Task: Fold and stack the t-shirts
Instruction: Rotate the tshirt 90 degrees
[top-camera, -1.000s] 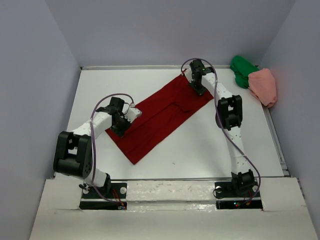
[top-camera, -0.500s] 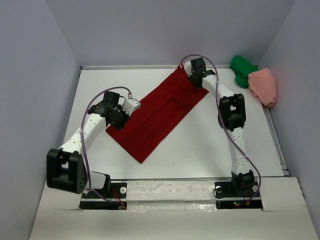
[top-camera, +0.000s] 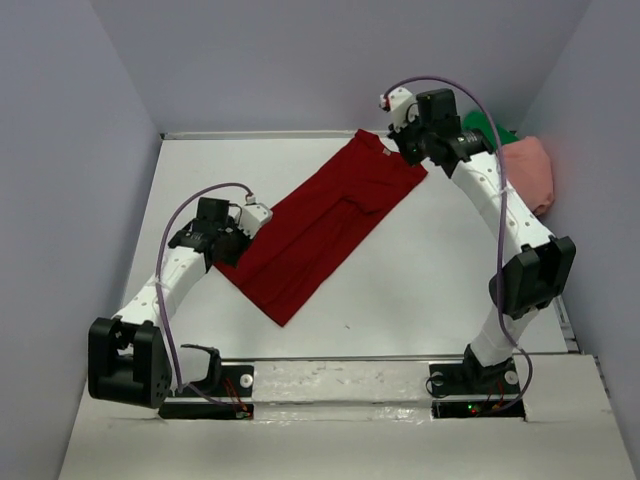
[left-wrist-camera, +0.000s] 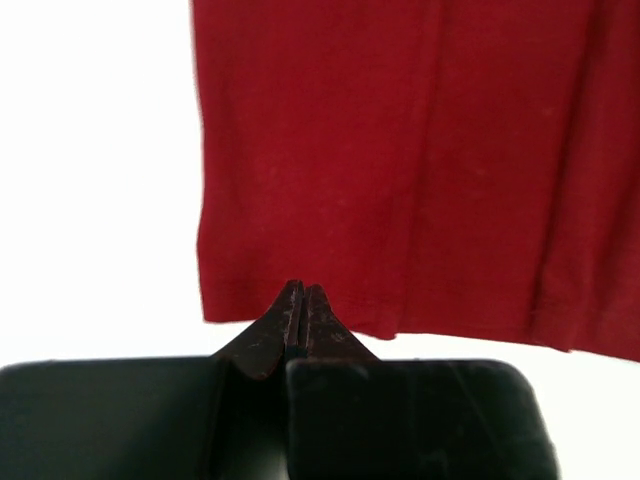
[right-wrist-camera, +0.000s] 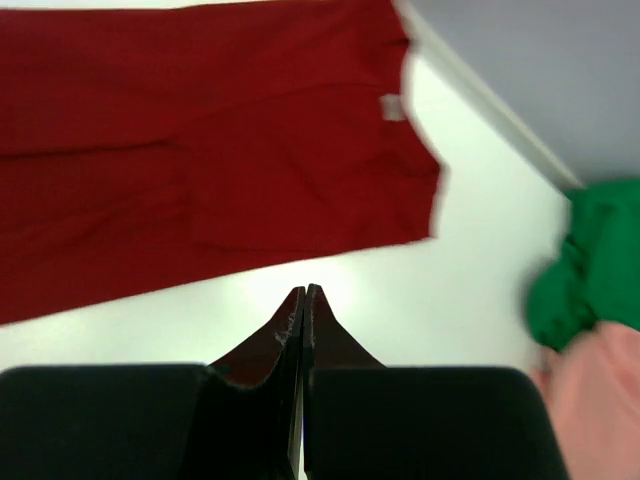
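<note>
The dark red t-shirt (top-camera: 325, 225) lies flat on the white table, folded into a long strip that runs diagonally from near left to far right. It fills much of the left wrist view (left-wrist-camera: 410, 150) and the top of the right wrist view (right-wrist-camera: 200, 130). My left gripper (top-camera: 228, 248) is shut and empty, its tips (left-wrist-camera: 300, 292) just over the shirt's hem near its left corner. My right gripper (top-camera: 408, 148) is shut and empty, raised off the collar end, over bare table (right-wrist-camera: 303, 292). The bright green t-shirt (top-camera: 485, 132) and salmon pink t-shirt (top-camera: 530, 170) lie bunched at the far right.
The table's back wall (top-camera: 300, 60) stands just behind the shirt's collar end. The right side wall (top-camera: 600, 200) is next to the green (right-wrist-camera: 590, 260) and pink (right-wrist-camera: 600, 400) shirts. My right arm partly covers the green shirt in the top view.
Both grippers have come off the red shirt's ends. The right arm has lifted and swung right; the left arm has risen a little. The shirt stays flat.
</note>
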